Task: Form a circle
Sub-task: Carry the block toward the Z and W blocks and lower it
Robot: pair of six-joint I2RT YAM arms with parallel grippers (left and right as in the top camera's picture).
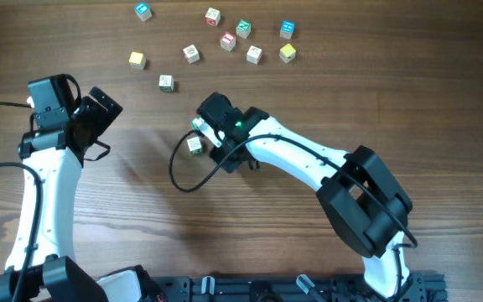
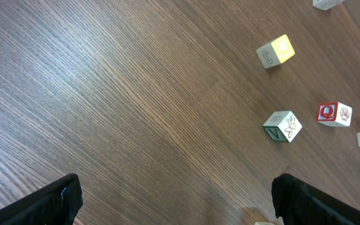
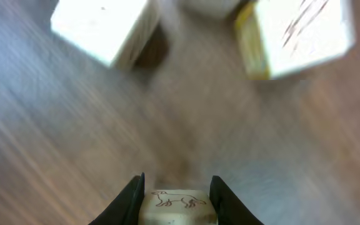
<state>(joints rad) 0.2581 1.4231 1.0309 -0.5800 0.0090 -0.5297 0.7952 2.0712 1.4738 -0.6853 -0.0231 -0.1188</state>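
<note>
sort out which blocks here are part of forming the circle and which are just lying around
In the job: right claw, shut on a cream cube; pale cube and yellow-edged cube just ahead of it.
Lying about: scattered cubes farther up the table; left claw, open and empty.

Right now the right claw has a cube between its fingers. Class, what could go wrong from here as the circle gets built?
1. The right claw grips the dog-picture cube with two neighbours close ahead, a pale cube and a yellow-edged cube. Setting it down could nudge them out of place.
2. The right wrist view is blurred, which suggests motion. A hasty placement might leave the cube tilted or off its spot.
</note>
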